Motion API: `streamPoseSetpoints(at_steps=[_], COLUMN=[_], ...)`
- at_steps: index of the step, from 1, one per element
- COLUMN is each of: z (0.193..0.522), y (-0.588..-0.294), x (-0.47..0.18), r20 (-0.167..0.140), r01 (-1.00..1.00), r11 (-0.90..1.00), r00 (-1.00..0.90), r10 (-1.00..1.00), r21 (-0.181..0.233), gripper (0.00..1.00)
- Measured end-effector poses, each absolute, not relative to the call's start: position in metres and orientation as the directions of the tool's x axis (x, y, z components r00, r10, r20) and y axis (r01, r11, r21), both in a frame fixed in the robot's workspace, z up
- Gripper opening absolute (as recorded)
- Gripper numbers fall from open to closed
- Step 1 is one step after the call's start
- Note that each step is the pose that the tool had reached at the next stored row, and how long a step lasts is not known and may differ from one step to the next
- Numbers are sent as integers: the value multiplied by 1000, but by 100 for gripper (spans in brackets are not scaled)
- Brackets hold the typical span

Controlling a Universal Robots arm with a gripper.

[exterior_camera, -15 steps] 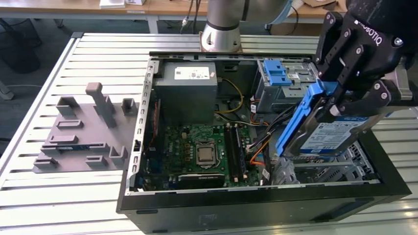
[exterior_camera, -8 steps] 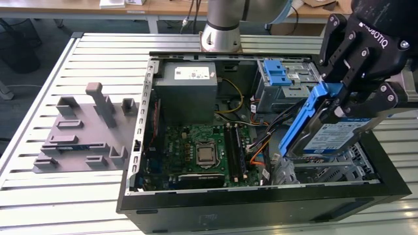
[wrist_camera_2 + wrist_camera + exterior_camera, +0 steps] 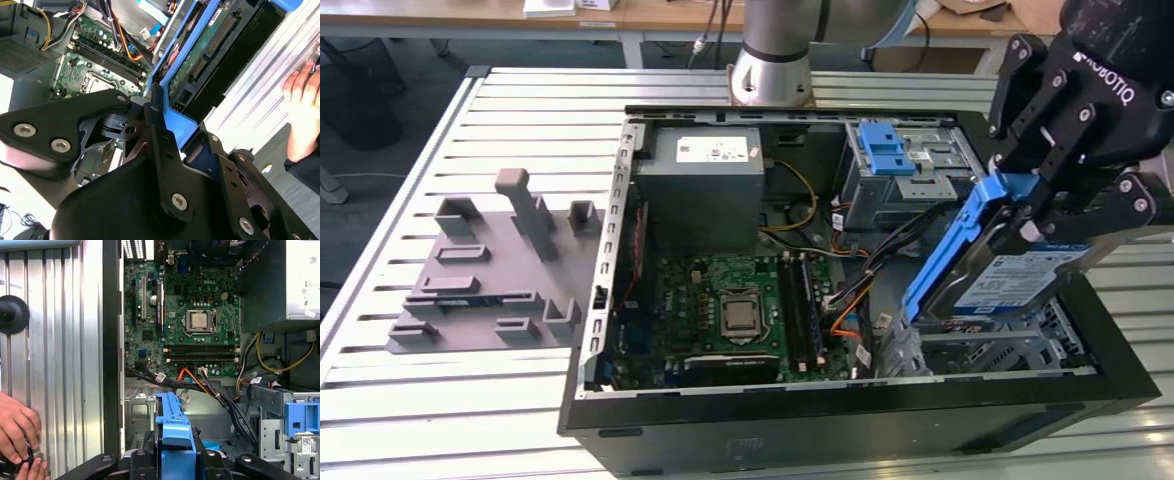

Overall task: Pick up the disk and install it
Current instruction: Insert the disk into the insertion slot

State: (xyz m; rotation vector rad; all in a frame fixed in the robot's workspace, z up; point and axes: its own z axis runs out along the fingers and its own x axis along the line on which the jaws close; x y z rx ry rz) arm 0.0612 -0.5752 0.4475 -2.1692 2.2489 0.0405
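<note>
Blue-framed disk [image 3: 1017,275] is pinched by its top edge in your gripper [image 3: 1062,212], hanging tilted just below it over the open case [image 3: 854,405]; the cage [image 3: 883,190] stands near the gripper.

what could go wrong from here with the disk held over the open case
1. The end effector grips the disk by its blue frame, tilted; it may slip.
2. Orange and black cables run beside it and could snag.
3. A person's hand is at the table beside the case and could be struck.
</note>
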Motion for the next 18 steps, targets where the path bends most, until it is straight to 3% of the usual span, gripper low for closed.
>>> streamPoseSetpoints(at_steps=[18], z=[442], y=[-575], x=[70], r20=[-30], r01=[-1000], r11=[22], r00=[-22], r10=[-999], r21=[7], gripper=[36])
